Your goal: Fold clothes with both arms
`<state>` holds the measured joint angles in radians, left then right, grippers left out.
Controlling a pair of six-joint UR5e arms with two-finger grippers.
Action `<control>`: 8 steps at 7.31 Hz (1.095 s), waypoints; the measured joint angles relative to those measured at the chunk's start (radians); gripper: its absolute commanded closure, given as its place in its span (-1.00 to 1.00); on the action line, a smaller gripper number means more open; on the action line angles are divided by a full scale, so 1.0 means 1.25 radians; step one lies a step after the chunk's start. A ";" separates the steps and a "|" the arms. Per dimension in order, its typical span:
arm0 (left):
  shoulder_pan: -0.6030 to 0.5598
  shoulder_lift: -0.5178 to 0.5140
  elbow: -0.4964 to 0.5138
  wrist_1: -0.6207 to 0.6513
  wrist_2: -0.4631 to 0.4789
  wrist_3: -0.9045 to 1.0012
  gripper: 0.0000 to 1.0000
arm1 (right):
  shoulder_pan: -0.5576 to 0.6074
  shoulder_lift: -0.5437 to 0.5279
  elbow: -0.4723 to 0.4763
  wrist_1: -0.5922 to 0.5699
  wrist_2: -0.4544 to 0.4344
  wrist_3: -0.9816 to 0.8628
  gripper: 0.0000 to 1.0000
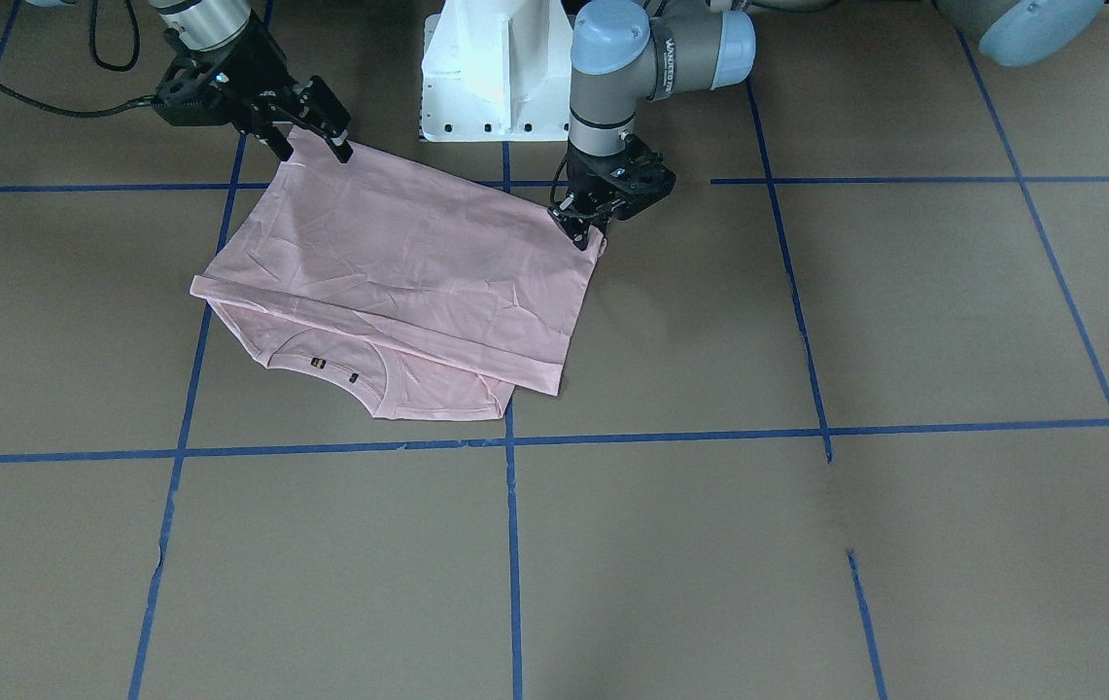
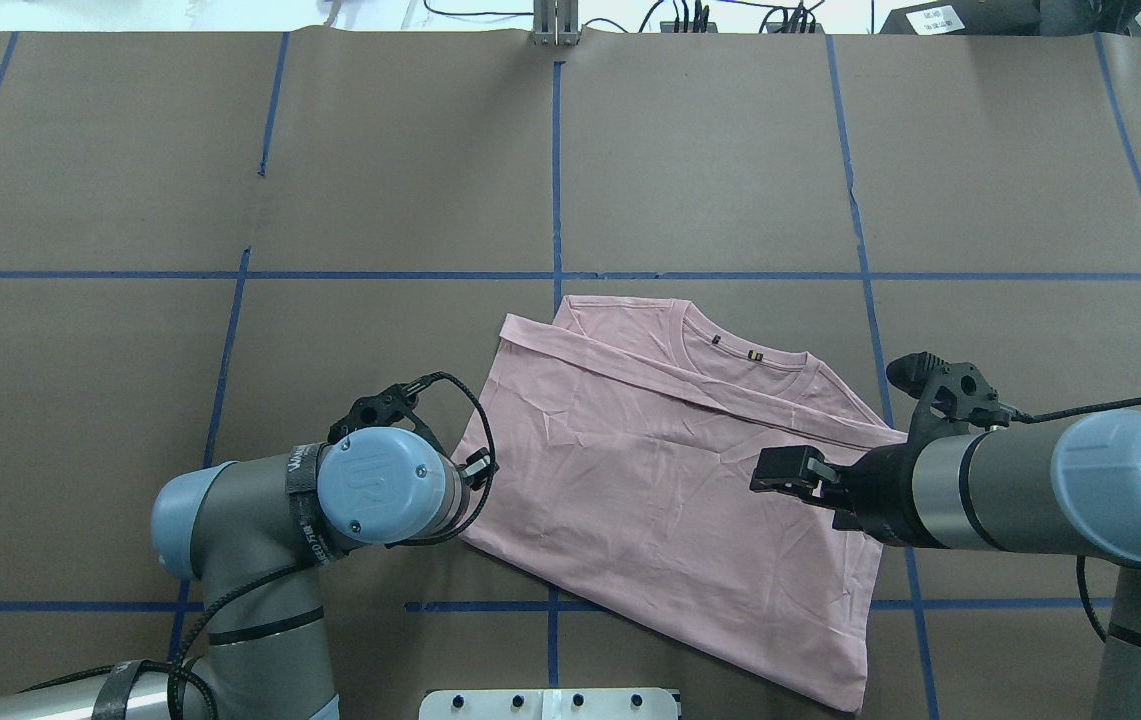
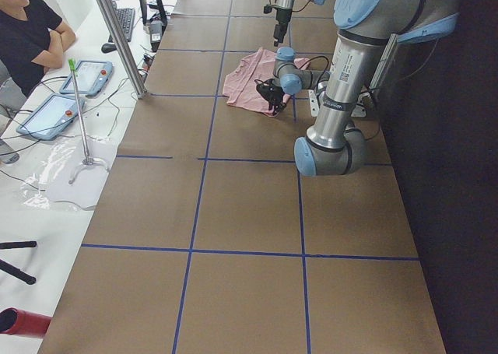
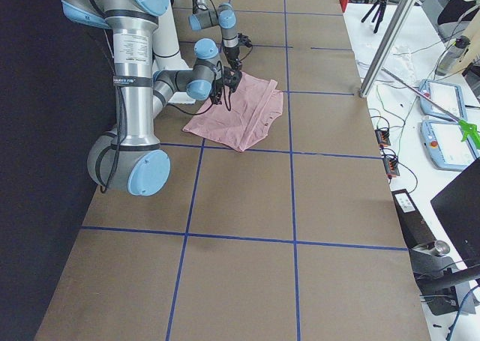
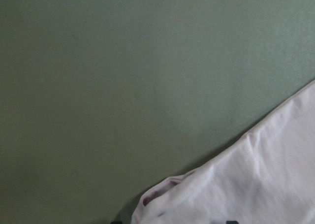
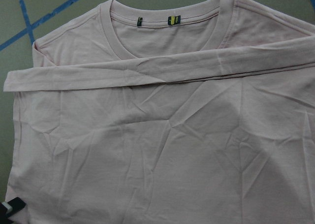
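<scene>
The pale pink T-shirt lies folded on the brown table, front side up. Its ribbed collar is on the far side from me, and the labels inside it are visible. My left gripper is low at the shirt's near left corner and is closing on the fabric edge, which bunches in the left wrist view. In the overhead view the left wrist hides it. My right gripper is open, its fingers spread well above the shirt's near right corner. The right wrist view looks down on the shirt.
The white pedestal base stands just behind the shirt at the table's near edge. Blue tape lines grid the table. A seated operator, tablets and a metal pole are beyond the table's far side.
</scene>
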<state>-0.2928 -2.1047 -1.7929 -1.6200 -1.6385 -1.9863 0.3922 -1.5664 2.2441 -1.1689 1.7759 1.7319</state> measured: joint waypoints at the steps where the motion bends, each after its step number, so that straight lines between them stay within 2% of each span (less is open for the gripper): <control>1: -0.001 0.000 -0.005 0.000 0.003 0.004 1.00 | 0.001 -0.001 -0.001 0.000 0.000 0.000 -1.00; 3: -0.016 -0.002 -0.022 0.011 0.004 0.010 1.00 | 0.002 -0.004 -0.004 0.000 0.000 0.000 -1.00; 6: -0.088 -0.008 -0.024 0.033 0.017 0.057 1.00 | 0.010 -0.003 -0.007 -0.001 -0.001 0.000 -1.00; 7: -0.120 -0.018 -0.010 0.025 0.039 0.085 1.00 | 0.017 -0.001 -0.009 -0.001 -0.001 0.000 -1.00; 8: -0.165 -0.047 0.039 -0.006 0.060 0.128 1.00 | 0.027 -0.001 -0.019 -0.001 -0.001 0.000 -1.00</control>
<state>-0.4991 -2.1629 -1.7439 -1.6274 -1.5636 -1.8267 0.4265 -1.5671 2.2200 -1.1701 1.7742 1.7319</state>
